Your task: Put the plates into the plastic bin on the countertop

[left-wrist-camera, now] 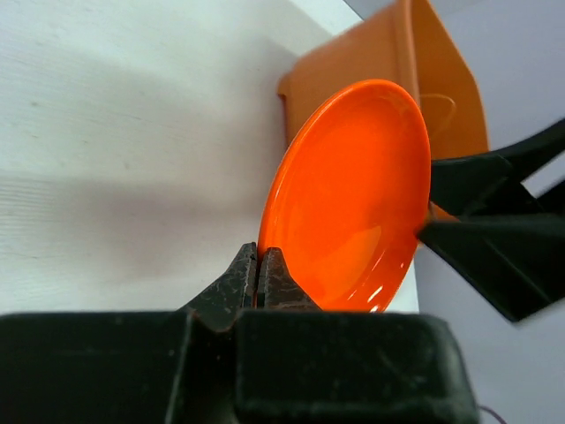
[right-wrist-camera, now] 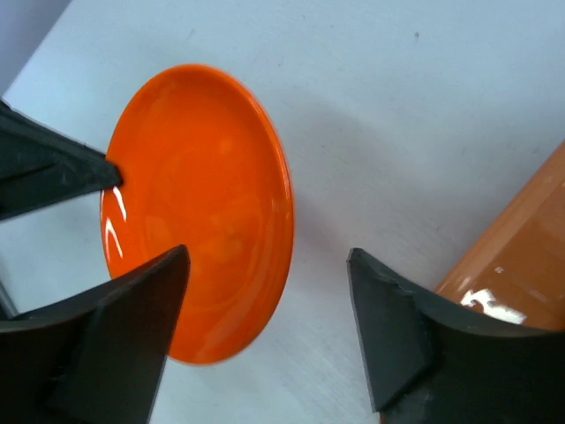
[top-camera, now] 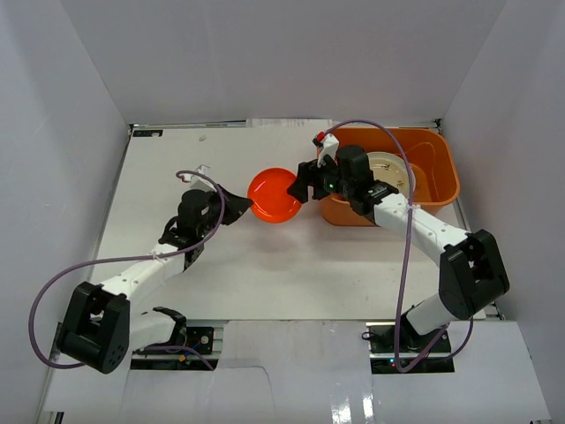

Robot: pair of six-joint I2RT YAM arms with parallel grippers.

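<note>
**Ana:** Where was the orange-red plate [top-camera: 274, 196]?

**Ben:** From above, it was near the middle of the countertop [top-camera: 265, 269]. It was held up in the air, its face turned up.

**Ana:** Which arm had hold of it?

**Ben:** The left gripper [left-wrist-camera: 259, 276]. Its own camera showed the jaws pinched almost together on the rim. In the overhead view, that grip sat at about the plate's 8 o'clock.

**Ana:** And the right gripper [right-wrist-camera: 265, 258]?

**Ben:** It was spread wide at the plate's 2-to-3 o'clock edge. Its wrist camera showed one finger in front of the glossy face and the other out past the rim, with bare countertop showing between that finger and the plate. So the far rim stood between the jaws, but they weren't clamped on it.

**Ana:** So both arms met at the same dish?

**Ben:** Yes, from opposite sides. The left one held it, and the right one was open around the other edge.

**Ana:** And the plastic bin [top-camera: 437, 163]?

**Ben:** It sat toward the countertop's 2 o'clock corner, just beyond the right wrist and near the plate's 3 o'clock side. A cream plate [top-camera: 393, 168] lay inside it, partly hidden by the arm.
</note>
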